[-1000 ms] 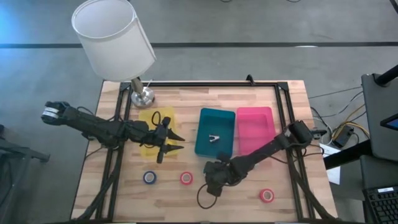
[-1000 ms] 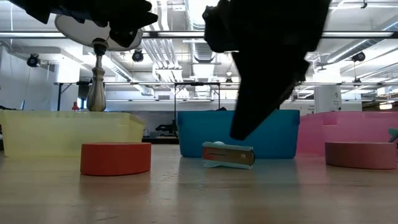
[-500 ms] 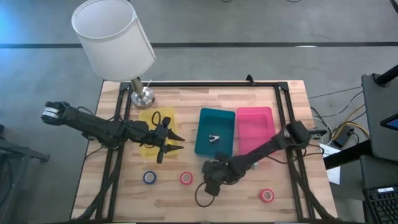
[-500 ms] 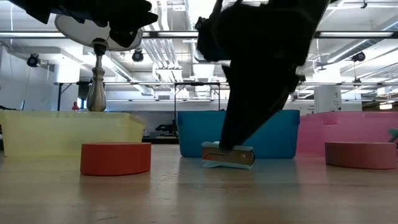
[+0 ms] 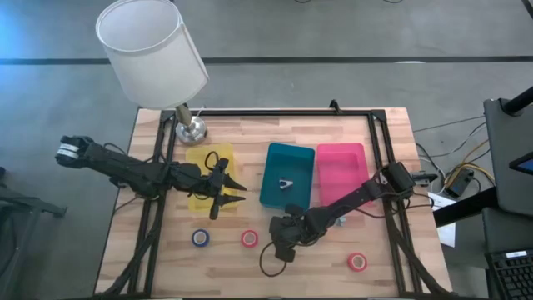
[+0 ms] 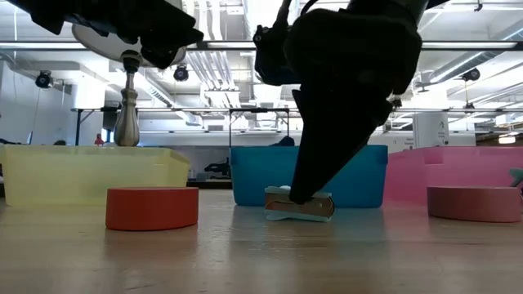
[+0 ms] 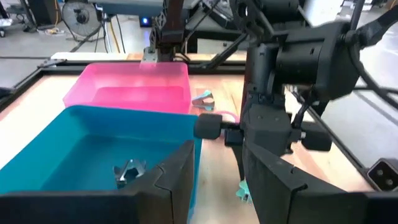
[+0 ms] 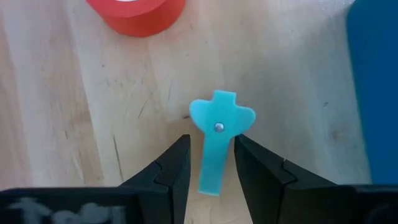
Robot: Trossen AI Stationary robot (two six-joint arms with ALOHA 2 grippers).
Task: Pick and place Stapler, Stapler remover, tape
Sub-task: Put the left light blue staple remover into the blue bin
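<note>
A light-blue stapler (image 8: 217, 143) lies flat on the wood just near of the teal tray (image 5: 301, 158). My right gripper (image 8: 212, 168) is open and points down over it, one finger on each side of its narrow end. My left gripper (image 5: 236, 190) is open and hovers by the yellow tray (image 5: 202, 158). A metal staple remover (image 5: 286, 185) lies inside the teal tray. Blue tape (image 5: 200, 237), red tape (image 5: 249, 238) and pink-red tape (image 5: 357, 262) lie flat near the table's near edge. My right gripper comes from above with its fingers (image 8: 177, 165) along either side of the stapler's narrow end (image 8: 211, 177). The stapler lies flat on the table. I cannot tell whether the fingers touch it.
A pink tray (image 5: 350, 154) stands right of the teal one. A lamp (image 5: 190, 127) with a white shade stands at the far left corner. A small light-blue thing (image 7: 203, 98) lies beside the pink tray. A black frame borders the table.
My right gripper has come down onto the stapler and shifted a little toward the table's left, so its fingers now straddle it. The stapler has stayed in place.
</note>
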